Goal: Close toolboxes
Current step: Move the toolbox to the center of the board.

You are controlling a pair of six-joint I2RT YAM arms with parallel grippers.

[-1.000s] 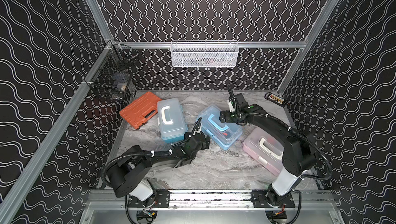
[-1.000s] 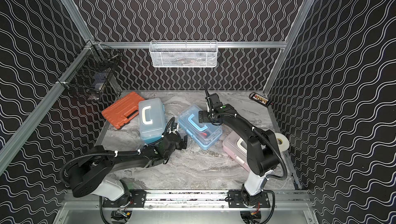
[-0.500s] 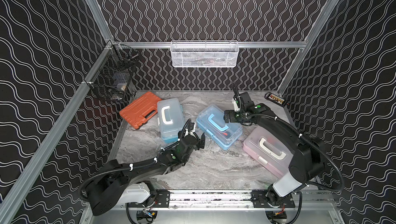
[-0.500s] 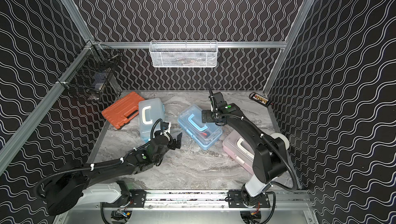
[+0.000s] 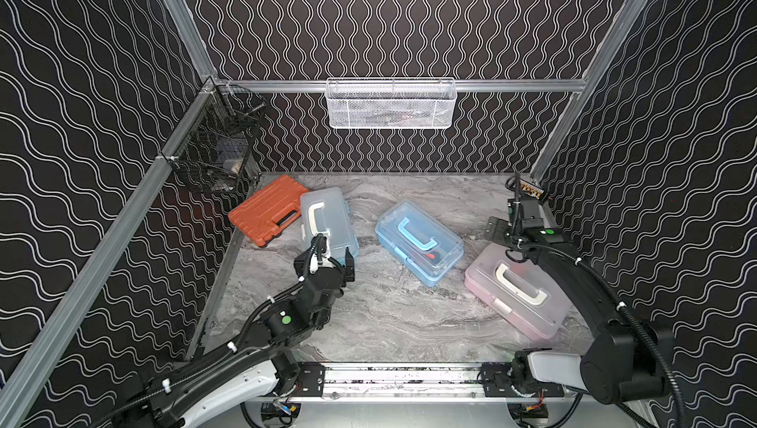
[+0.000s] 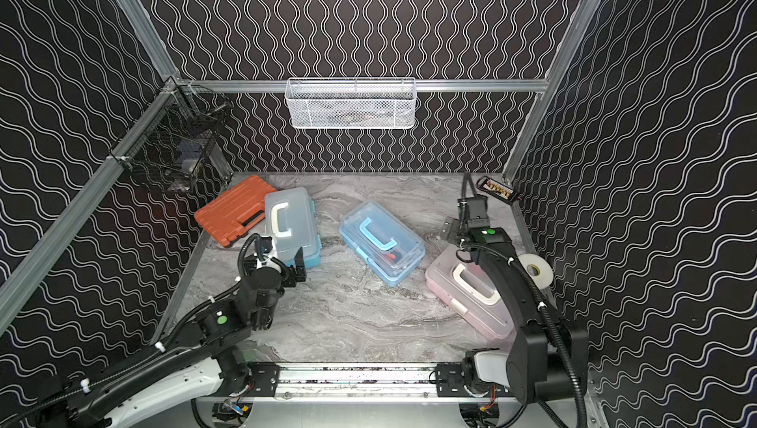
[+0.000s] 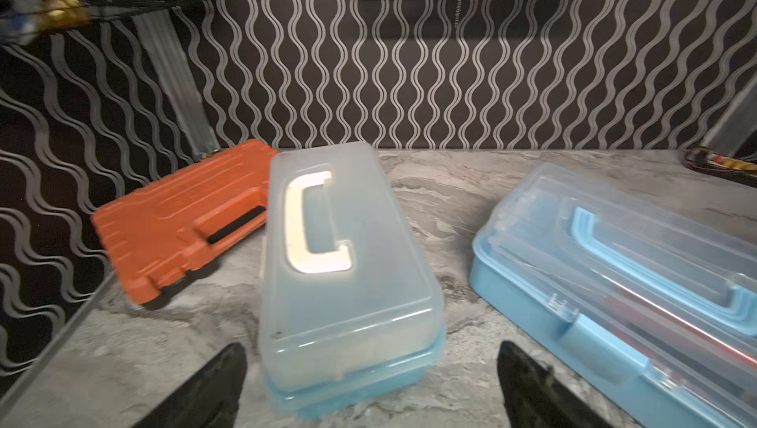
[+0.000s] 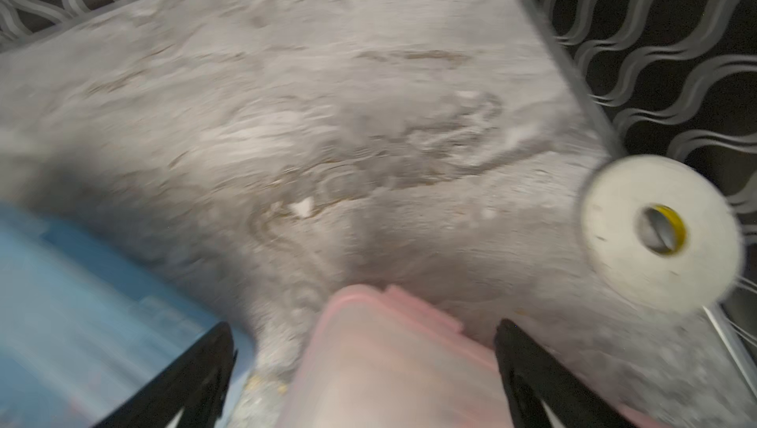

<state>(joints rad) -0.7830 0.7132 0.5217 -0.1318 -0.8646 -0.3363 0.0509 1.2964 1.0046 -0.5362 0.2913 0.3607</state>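
Observation:
Three toolboxes lie on the marble table with their clear lids down. The left light-blue toolbox [image 5: 327,221] [image 7: 348,266] has a white handle. My left gripper [image 5: 325,262] [image 6: 272,262] [image 7: 370,364] is open, its fingers above and just short of this box's near end without touching it. The middle light-blue toolbox [image 5: 420,241] [image 6: 381,241] has a blue handle and no gripper by it. The pink toolbox [image 5: 518,291] [image 8: 389,364] lies at the right. Above its far end hovers my right gripper [image 5: 512,237] [image 6: 465,237] [image 8: 364,344], open and holding nothing.
An orange ribbed case [image 5: 268,209] lies against the left blue box. A white tape roll [image 6: 532,270] [image 8: 659,233] stands by the right wall. A white mesh basket [image 5: 391,104] hangs on the back wall and a black wire basket [image 5: 217,151] on the left wall.
My left gripper drew back from the middle box and swung left to the left box's near end. My right gripper left the middle box and moved right over the pink box.

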